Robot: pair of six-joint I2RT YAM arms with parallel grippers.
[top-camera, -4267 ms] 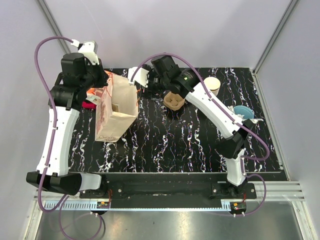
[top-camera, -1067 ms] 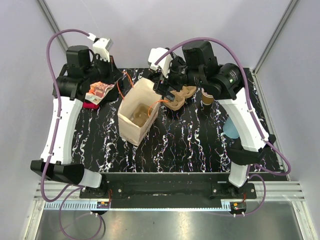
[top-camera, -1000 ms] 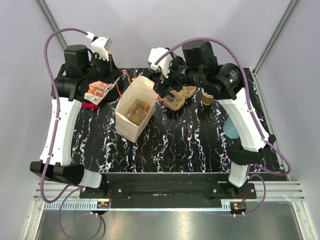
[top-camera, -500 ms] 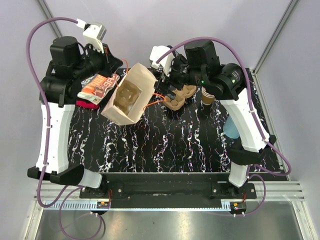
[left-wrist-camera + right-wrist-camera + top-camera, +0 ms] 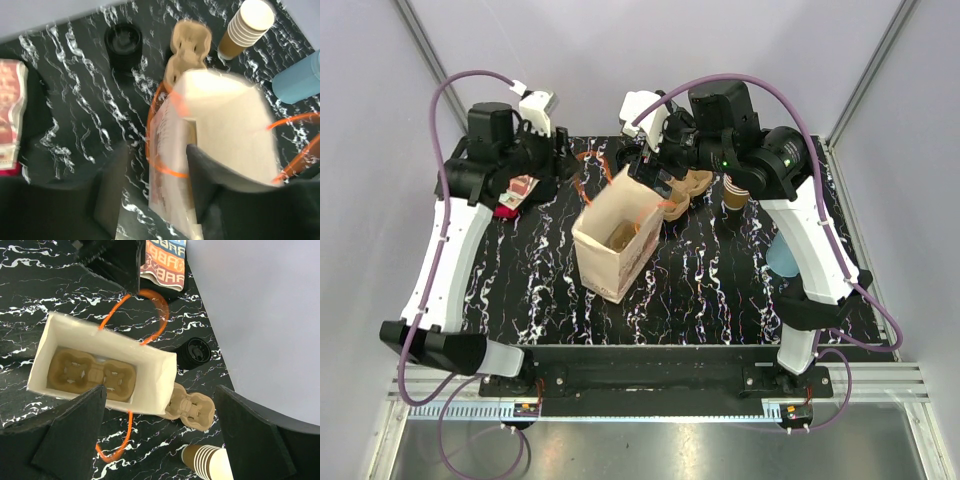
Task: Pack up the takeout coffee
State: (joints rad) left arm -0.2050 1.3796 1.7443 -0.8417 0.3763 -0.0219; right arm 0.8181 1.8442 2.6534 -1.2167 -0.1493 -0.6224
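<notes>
The takeout coffee [image 5: 122,42] is a cup with a black lid [image 5: 195,352], standing at the back of the table beyond the bag. In the top view the right gripper partly hides it. A pale paper bag [image 5: 616,240] with orange handles stands upright, mouth open, with a cup carrier [image 5: 92,374] on its floor. My left gripper [image 5: 155,195] hangs above the bag's left wall [image 5: 170,165], blurred, jaws apart and gripping nothing. It sits up and left of the bag [image 5: 563,165]. My right gripper [image 5: 160,432] is wide open and empty above the bag's far rim [image 5: 655,165].
A second cup carrier [image 5: 192,407] lies just behind the bag. A stack of lidless paper cups [image 5: 247,25] stands to its right. A light blue cup [image 5: 782,258] is at the right. A printed snack packet [image 5: 520,190] lies at the back left.
The bag hung tilted from my left gripper at the back left. It now stands upright, farther right and nearer. My left gripper has opened and let it go. The right arm rose.
</notes>
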